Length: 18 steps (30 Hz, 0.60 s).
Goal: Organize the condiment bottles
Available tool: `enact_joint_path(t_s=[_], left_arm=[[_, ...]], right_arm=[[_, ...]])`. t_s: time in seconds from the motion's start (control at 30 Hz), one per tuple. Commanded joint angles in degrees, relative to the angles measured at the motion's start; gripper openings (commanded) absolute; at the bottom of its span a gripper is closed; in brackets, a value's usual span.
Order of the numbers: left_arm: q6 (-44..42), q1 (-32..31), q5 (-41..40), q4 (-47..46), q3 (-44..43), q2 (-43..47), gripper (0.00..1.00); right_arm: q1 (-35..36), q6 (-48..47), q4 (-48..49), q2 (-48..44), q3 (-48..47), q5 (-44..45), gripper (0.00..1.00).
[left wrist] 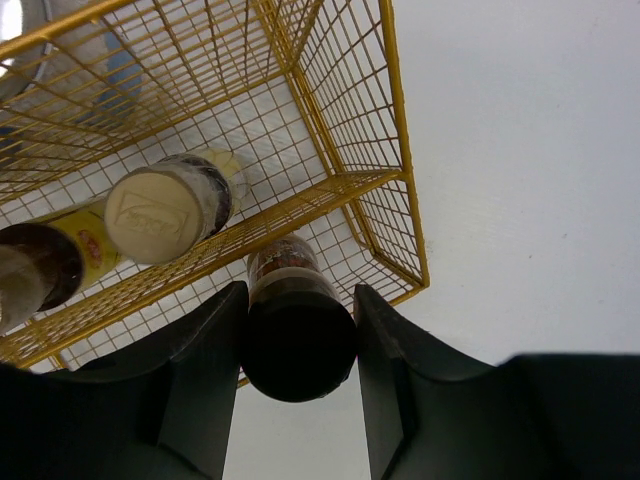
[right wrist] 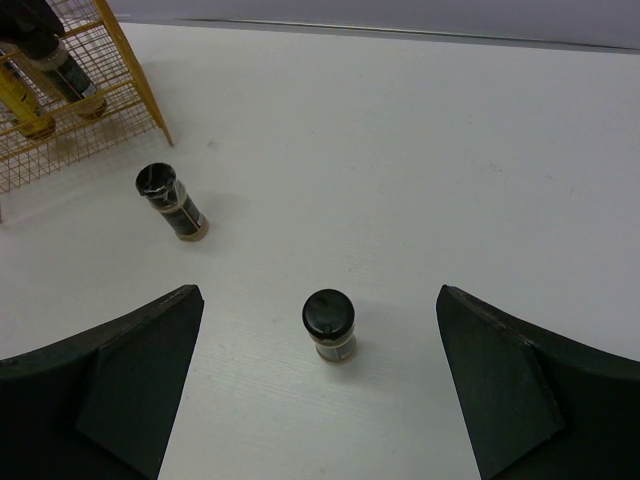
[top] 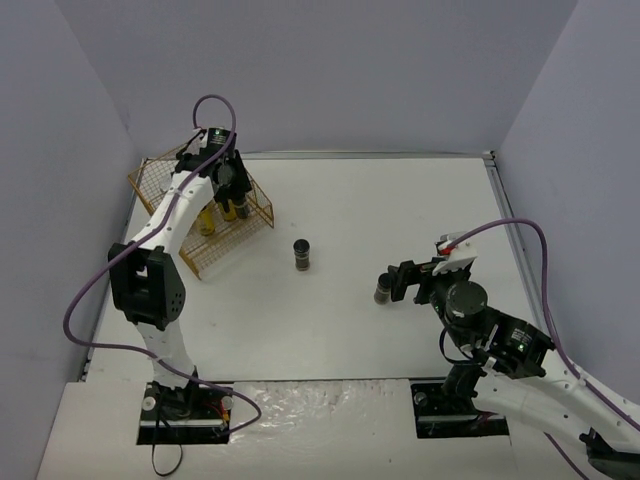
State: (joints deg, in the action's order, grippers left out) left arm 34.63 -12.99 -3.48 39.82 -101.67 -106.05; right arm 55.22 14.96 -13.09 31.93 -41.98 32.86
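Observation:
My left gripper [left wrist: 300,290] is shut on a dark black-capped jar [left wrist: 298,340], held upright in the near right corner of the gold wire rack [left wrist: 400,180]. In the rack beside it stand a yellow tan-capped bottle [left wrist: 165,210], a second yellow bottle [left wrist: 50,262] and a silver-lidded white cylinder [left wrist: 90,60]. Two more dark jars stand on the table. One is mid-table [top: 302,255]. The other [right wrist: 329,322] stands below and between the wide-apart fingers of my open right gripper [right wrist: 320,295], untouched.
The rack [top: 200,215] sits at the table's far left, next to the left wall, with the left arm [top: 150,280] reaching over it. From the right wrist the mid-table jar [right wrist: 170,200] shows just off the rack's corner [right wrist: 140,70]. A wall rises behind the table.

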Motion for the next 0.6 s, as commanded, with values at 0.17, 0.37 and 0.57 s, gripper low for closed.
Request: enact_joint_path(t_s=[0.17,0.37,0.57], left_arm=[[2.41,0.43,1.18,-4.75,-0.73,-1.73,0.22],[2.37,0.43,0.82,-4.94,-0.29,-2.88,0.4],[2.5,0.43,1.07,-4.79,0.42,-3.17,0.53]], right_arm=[[0.33,0.42,3.77,1.82,-0.06,1.33,1.0],[0.33,0.42,3.77,1.73,-0.05,1.5,1.0],[0.33,0.47,3.77,1.77,-0.04,1.33,1.0]])
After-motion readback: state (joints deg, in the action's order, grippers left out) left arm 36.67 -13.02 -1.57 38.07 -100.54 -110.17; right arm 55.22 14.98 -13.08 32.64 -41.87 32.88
